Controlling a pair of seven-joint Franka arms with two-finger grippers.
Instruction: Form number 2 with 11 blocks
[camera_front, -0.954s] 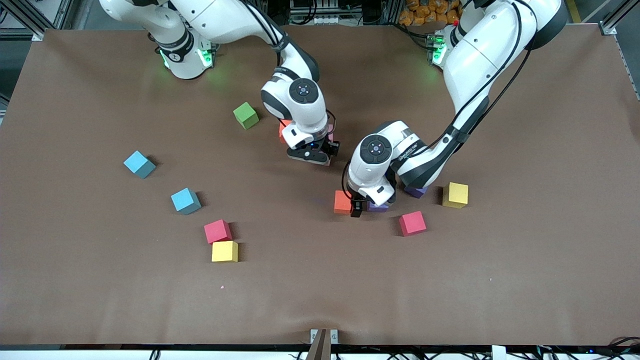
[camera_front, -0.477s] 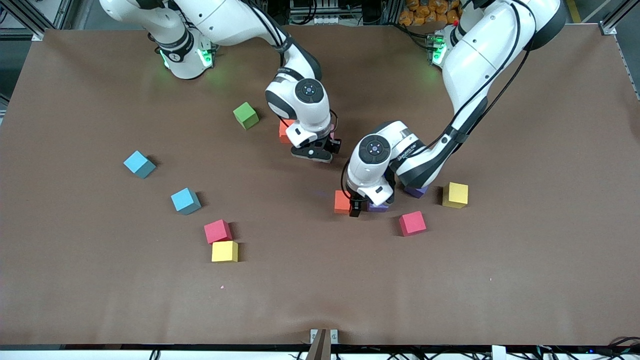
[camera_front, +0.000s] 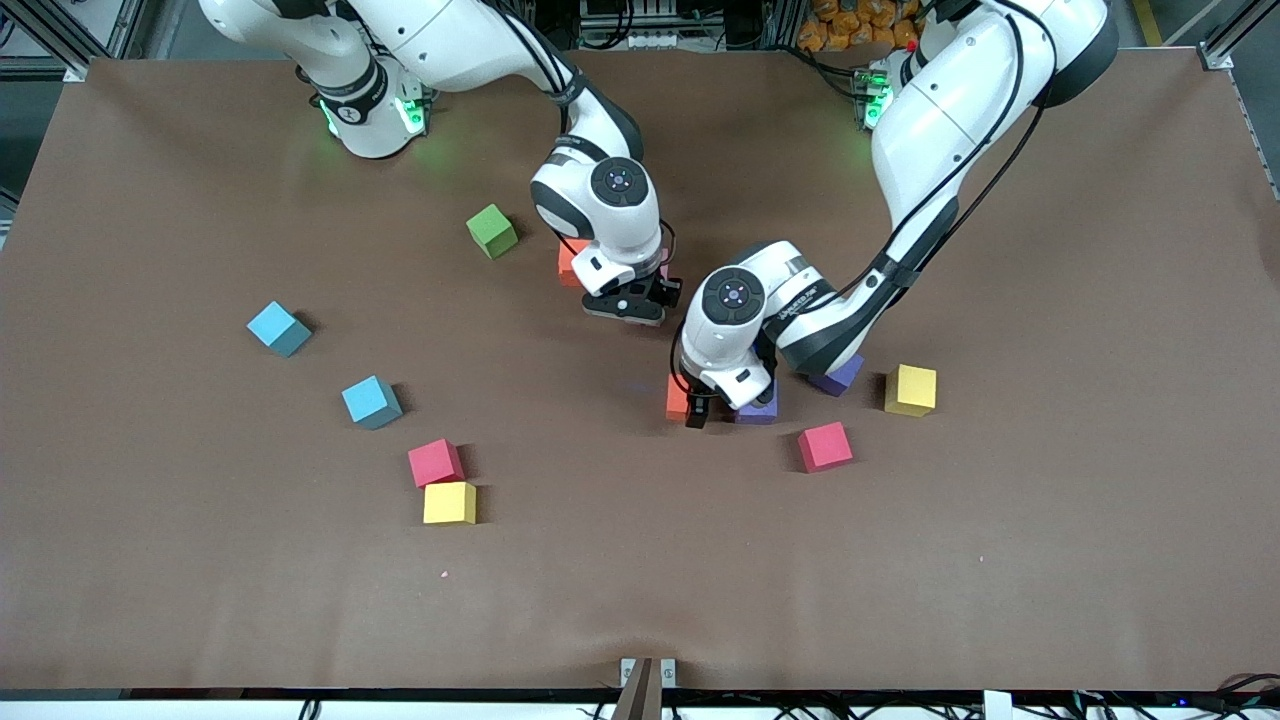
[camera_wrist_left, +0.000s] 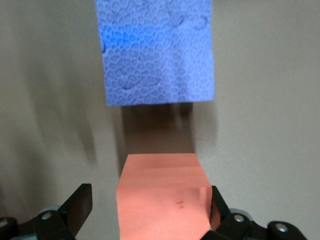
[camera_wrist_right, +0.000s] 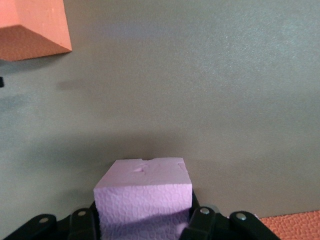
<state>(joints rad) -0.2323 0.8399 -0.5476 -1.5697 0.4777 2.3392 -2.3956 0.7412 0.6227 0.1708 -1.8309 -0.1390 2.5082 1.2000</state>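
Note:
My left gripper (camera_front: 697, 408) is open, low over the table, its fingers astride an orange block (camera_wrist_left: 162, 200) (camera_front: 676, 398); one finger stands clear of it. A purple block (camera_wrist_left: 157, 50) (camera_front: 762, 405) lies beside the orange one, toward the left arm's end. My right gripper (camera_front: 630, 305) is shut on a pink block (camera_wrist_right: 142, 192), low over the table beside another orange block (camera_front: 568, 262) that it partly hides. Loose blocks: purple (camera_front: 840, 375), yellow (camera_front: 910, 390), red (camera_front: 825, 446), red (camera_front: 435, 462), yellow (camera_front: 449, 503), light blue (camera_front: 371, 402) and light blue (camera_front: 278, 328). No number 2 shows.
A green cube (camera_front: 492, 231) sits toward the right arm's end, farther from the front camera than the light blue ones. The two hands are close together at mid table. Brown table (camera_front: 640, 580) stretches wide in front of the blocks.
The left gripper has shifted a little toward the right arm's end and now covers more of the orange block. The right gripper shifted slightly early on, then held still with the pink block.

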